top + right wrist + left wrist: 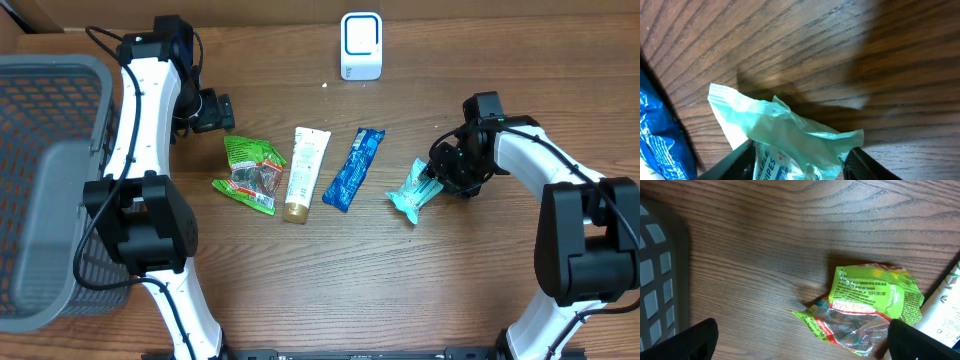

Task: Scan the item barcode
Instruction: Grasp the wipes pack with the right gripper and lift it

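A teal wipes packet (412, 190) lies on the wooden table right of centre. My right gripper (440, 178) reaches it from the right. In the right wrist view its fingers (737, 157) are on both sides of the packet (790, 125), and the right gripper (797, 162) is still closing on it. No barcode shows on the packet. A white scanner (361, 45) stands at the back. My left gripper (215, 112) hovers open behind a green snack packet (250, 175). In the left wrist view the left gripper (800, 340) holds nothing, with the green packet (870, 305) ahead of it.
A cream tube (305, 172) and a blue wrapped bar (354, 168) lie between the green packet and the wipes. The bar's edge (660, 130) is just left of the right gripper. A grey basket (50, 180) fills the left side of the table.
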Tool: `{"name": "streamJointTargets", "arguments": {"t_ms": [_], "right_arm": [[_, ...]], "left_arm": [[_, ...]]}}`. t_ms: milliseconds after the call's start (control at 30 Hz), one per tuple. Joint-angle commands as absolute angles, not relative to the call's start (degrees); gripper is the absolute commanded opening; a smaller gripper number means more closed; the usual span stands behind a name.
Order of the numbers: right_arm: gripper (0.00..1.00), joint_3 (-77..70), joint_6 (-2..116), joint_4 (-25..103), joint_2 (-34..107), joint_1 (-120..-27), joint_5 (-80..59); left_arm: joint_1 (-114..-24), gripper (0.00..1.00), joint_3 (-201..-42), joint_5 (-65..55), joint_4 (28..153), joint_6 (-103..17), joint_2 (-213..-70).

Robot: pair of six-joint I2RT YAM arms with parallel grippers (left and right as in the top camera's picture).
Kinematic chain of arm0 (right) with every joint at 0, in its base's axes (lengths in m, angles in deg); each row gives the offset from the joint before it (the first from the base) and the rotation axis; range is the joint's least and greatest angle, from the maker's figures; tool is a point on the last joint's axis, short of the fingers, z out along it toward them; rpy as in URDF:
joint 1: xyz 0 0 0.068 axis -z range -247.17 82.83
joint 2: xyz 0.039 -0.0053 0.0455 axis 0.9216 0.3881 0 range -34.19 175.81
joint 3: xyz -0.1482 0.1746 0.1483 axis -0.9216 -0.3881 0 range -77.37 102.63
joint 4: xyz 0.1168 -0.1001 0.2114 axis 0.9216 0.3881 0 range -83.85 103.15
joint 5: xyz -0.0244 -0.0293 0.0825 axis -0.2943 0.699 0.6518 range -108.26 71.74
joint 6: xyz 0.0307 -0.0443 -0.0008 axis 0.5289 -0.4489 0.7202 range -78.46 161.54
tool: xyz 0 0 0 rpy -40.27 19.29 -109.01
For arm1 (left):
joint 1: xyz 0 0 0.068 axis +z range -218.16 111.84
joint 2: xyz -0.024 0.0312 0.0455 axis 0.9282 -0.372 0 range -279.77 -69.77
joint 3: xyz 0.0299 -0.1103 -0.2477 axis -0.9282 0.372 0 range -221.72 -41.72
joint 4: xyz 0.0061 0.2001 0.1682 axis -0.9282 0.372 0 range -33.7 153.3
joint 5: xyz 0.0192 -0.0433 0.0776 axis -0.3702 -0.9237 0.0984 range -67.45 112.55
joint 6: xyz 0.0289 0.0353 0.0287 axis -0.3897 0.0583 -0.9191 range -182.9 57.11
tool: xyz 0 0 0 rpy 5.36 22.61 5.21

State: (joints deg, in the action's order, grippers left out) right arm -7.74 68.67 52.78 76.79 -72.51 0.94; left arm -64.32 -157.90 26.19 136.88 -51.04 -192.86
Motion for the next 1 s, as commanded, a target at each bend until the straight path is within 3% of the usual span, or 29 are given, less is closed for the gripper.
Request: {"name": "streamJointTargets", "arguments": {"t_ms": [0,67,200,333,500,733,967], "right_arm": [[0.25,-8.72,68.54,53.19,77.16,-72.55,-2.01],[0.04,-7.98,68.54,54.2,77.14,-71.94,-3.21],[0.04,-1.69,65.46,62.5,75.78,-69.52,-5.26],[0.04,4.92,65.61,72.78,73.07,-69.97,-17.81],[0.04,10.84,78.86,88.03,72.97,-73.82,-40.89],[0.04,10.79,82.24,92.86,80.86,-75.57,-42.7],[0.07,10.79,82.05,89.28,90.93,-76.64,-42.4]], "left_arm": [[-64.59,1.0,-157.68,25.55,136.79,-50.45,-191.5],[-64.59,0.99,-157.68,25.55,136.79,-50.45,-191.5],[-64.59,1.0,-157.68,25.55,136.79,-50.45,-191.5],[-64.59,1.0,-157.68,25.55,136.79,-50.45,-191.5],[-64.59,1.0,-157.68,25.55,136.79,-50.45,-191.5],[-64.59,1.0,-157.68,25.55,136.79,-50.45,-191.5],[-64.59,1.0,-157.68,25.55,136.79,-50.45,-191.5]]}}
